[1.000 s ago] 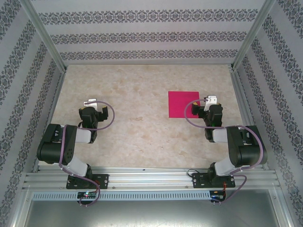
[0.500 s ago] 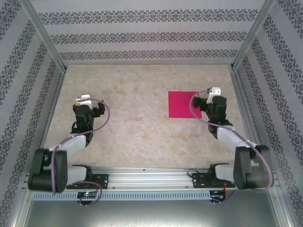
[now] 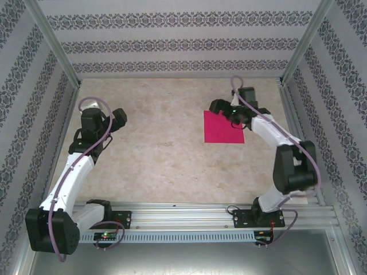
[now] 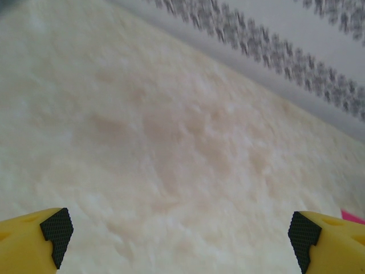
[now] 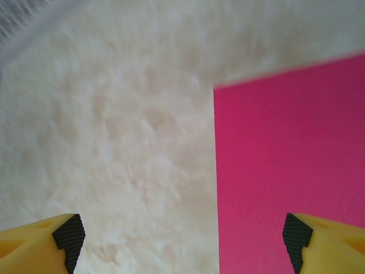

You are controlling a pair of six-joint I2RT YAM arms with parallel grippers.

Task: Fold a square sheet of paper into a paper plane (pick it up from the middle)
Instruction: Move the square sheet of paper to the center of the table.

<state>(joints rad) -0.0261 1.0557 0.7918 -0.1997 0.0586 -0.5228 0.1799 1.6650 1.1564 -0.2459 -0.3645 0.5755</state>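
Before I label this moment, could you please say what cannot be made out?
- Top view: the right arm's wrist overlaps the far edge of the square sheet of paper.
- Right wrist view: the sheet runs off right and bottom edges.
- Left wrist view: wall pattern blurred.

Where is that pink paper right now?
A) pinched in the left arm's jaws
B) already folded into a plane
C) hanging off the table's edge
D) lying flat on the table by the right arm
D: the paper lies flat and unfolded on the table, with the right arm holding its open jaws over the paper's edge without gripping it.
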